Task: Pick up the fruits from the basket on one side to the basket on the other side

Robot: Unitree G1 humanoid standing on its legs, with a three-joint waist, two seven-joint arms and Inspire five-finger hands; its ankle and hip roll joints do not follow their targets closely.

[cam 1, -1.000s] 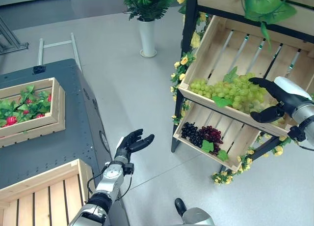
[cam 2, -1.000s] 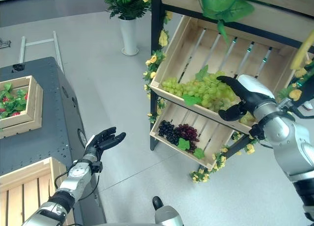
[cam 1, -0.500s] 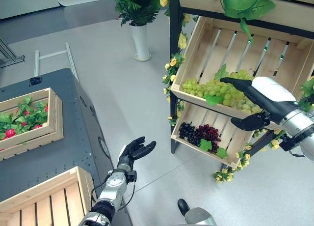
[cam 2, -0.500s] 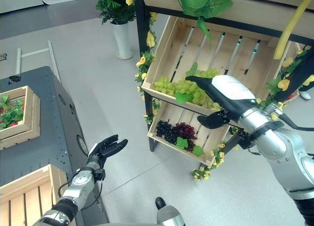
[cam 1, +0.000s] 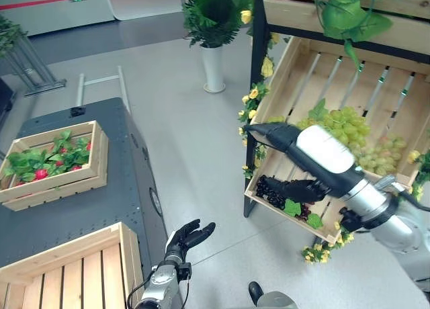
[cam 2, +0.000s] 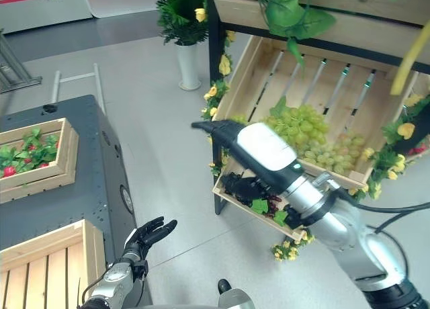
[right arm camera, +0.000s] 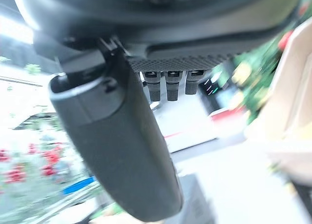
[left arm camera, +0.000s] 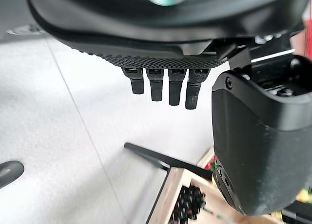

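A bunch of green grapes (cam 1: 356,138) lies in the tilted upper wooden crate (cam 1: 316,74) of the shelf on the right. Dark and red grapes (cam 1: 272,191) lie in the lower crate. My right hand (cam 1: 295,144) hovers in front of both crates, left of the green grapes. It is open, its straight fingers (cam 1: 262,131) pointing left and its thumb spread below, and it holds nothing. My left hand (cam 1: 188,235) is open, low over the floor beside the dark cabinet (cam 1: 127,188). An empty slatted crate (cam 1: 67,269) stands on the cabinet at the lower left.
A wooden crate of leaves and red fruits (cam 1: 50,161) stands on the cabinet's far part. A potted plant in a white vase (cam 1: 213,67) stands on the floor beyond the shelf's black post (cam 1: 259,67). Yellow flower garlands hang along the shelf. Grey floor lies between cabinet and shelf.
My right hand has swung left, from over the green grapes to in front of the shelf's left post, still empty. The camera has shifted; my left hand shows lower.
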